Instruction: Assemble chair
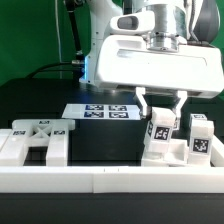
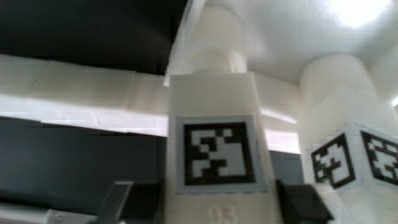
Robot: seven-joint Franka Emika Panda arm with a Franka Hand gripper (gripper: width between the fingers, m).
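The gripper [image 1: 161, 110] is seen in the upper right of the frame in the exterior view, jaws drawn in about halfway and clamped on the top of a chair leg [image 1: 160, 135]. One of the fingers [image 1: 180, 106] is placed on each side of it. The leg is held upright, tag facing the camera, low toward the exterior view's right. Its foot is seen above the long white border wall [image 1: 110, 182], down at a flat white part under it. A second leg [image 1: 200, 137] is seen upright just beside it, further to the exterior view's right, with a narrow gap between the two. In the wrist view the gripped leg [image 2: 217, 150] fills the middle and the second leg [image 2: 356, 155] is close alongside, so room on that side is tight. A blocky chair part [image 1: 35, 142] is found low at the exterior view's left, well apart from the legs and close behind the wall. The marker board [image 1: 100, 112] is laid flat in mid-frame. Between the blocky part and the legs a bare black stretch of table is left open, bounded in front by the wall edge.
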